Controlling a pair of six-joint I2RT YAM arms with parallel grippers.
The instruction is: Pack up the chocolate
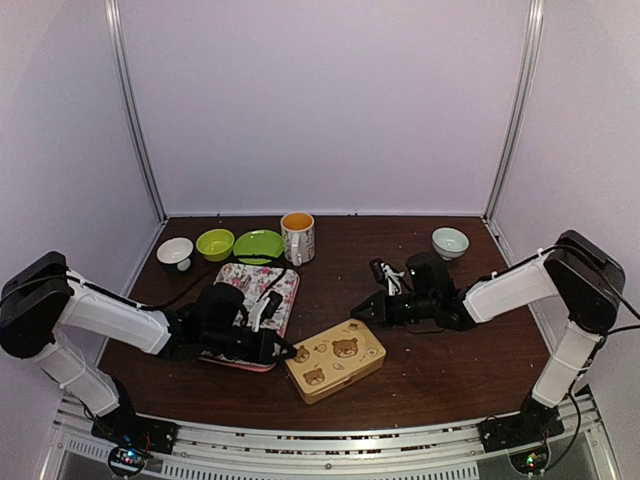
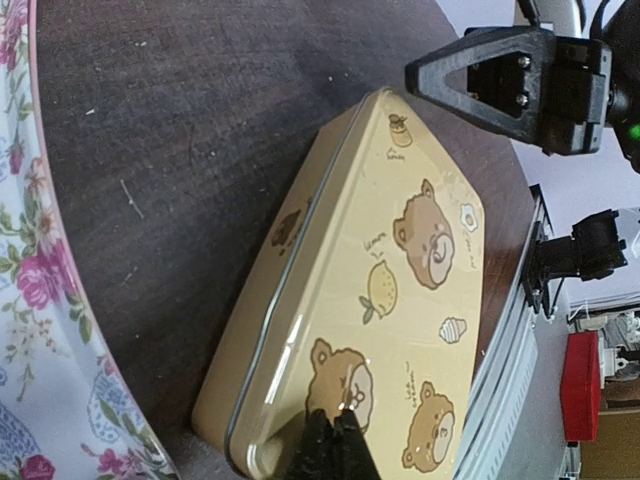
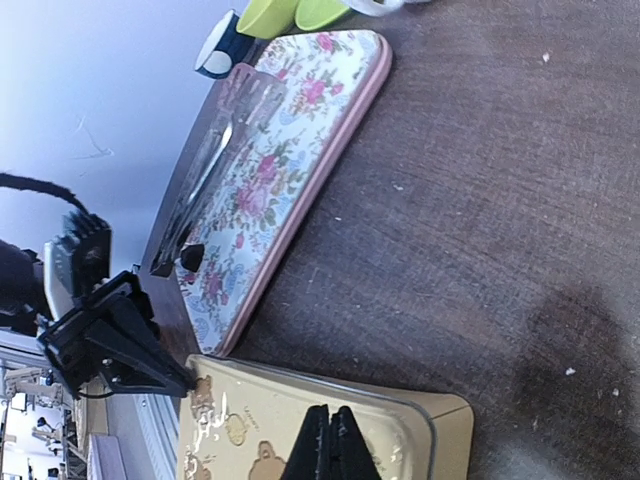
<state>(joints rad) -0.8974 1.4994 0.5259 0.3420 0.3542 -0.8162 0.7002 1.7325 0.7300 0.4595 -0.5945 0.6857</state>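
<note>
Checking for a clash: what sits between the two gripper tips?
The bear tin: in the left wrist view its lid runs from the left gripper up to near the right gripper.

Two robot arms flank the bear tin [image 1: 335, 360]. The left arm [image 1: 110, 322] and right arm [image 1: 510, 285] both have white shells, black joints and thin black cables. The left gripper [image 2: 335, 440], over the tin, is black w/ tapered fingers. The right gripper [image 2: 412, 76], beyond the tin, is a black wedge w/ silver screws and a green LED.
</note>
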